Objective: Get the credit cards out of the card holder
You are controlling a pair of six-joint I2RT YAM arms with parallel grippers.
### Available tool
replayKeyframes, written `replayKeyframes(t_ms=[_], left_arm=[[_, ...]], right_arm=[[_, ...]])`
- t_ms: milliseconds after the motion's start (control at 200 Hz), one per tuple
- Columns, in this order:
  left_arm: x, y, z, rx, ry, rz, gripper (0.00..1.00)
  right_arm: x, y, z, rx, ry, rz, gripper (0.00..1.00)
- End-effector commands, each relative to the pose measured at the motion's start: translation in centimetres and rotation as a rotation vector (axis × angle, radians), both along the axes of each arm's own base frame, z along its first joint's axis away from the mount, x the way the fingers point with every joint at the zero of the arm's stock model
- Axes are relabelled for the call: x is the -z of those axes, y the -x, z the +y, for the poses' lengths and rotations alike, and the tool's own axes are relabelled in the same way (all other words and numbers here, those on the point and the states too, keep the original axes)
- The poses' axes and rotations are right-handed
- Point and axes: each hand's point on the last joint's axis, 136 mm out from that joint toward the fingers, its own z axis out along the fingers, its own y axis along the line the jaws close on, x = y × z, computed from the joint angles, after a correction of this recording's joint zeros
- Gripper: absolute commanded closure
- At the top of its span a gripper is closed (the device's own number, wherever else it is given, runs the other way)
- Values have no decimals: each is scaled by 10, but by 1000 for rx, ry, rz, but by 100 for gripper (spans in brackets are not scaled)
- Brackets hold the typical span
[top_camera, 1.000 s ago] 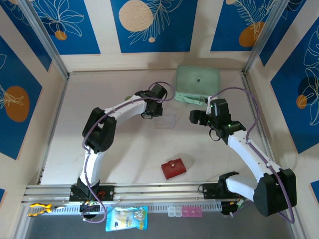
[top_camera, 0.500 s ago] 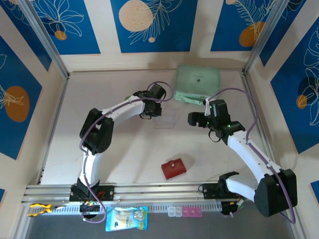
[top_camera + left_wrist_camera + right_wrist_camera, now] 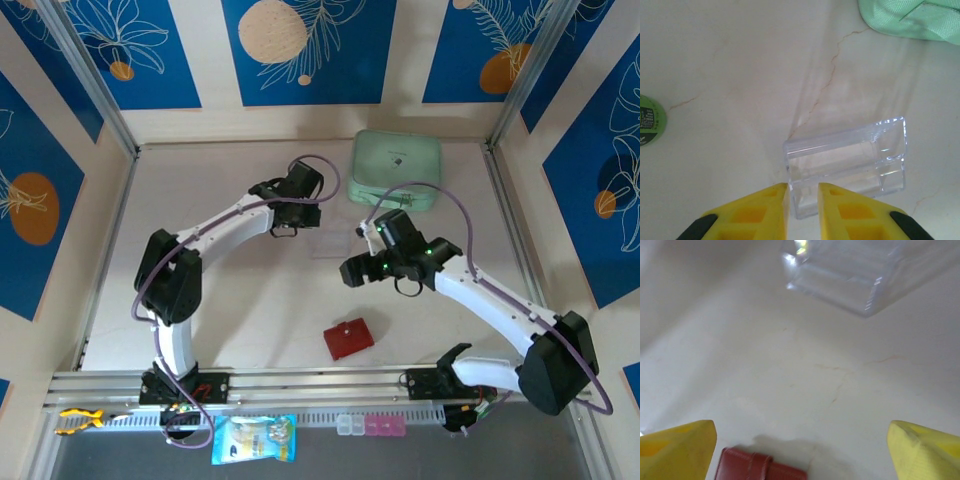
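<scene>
My right gripper has swung in from beside the green case toward table centre, jaws wide apart, nothing in them. The red wallet lies closed near the front edge, just below and ahead of that gripper, snap tab on top. No cards visible, so I judge they're inside. My left gripper has drawn back slightly, jaws narrowly apart at the corner of the clear stand; contact unclear. Reads as approach to the wallet; extraction not started.
</scene>
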Motion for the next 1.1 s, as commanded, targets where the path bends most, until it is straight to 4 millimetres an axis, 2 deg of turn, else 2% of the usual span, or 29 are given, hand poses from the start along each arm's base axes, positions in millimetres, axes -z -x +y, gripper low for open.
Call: replayKeyframes(t_ms=[0,85,195,275,425,510,590,755,890,1095], left_arm=[[-22,1,8,15,47,-44,79],[-31,4,16,5,72,-74,78],[-38,7,30,-14,97,-102,77],[-40,7,40,-26,110,-108,77],[-41,11,58,-48,105,-116,74],[-40,15,66,-64,115,-122,73],[-37,19,71,-75,125,-124,73],[-31,20,71,-84,148,-102,73],[-31,19,69,-81,159,-106,73],[-34,18,67,-77,164,-110,73]], right_arm=[[4,32,13,-55,13,113,13],[9,60,29,-200,74,113,13],[29,100,47,-546,193,12,10],[46,118,48,-778,298,-64,7],[64,165,36,-1166,329,-7,8],[71,168,33,-1239,357,-46,6],[79,160,35,-1269,396,-119,4],[96,146,31,-1304,470,-201,0],[107,145,29,-1320,477,-217,1],[111,138,28,-1309,477,-216,1]])
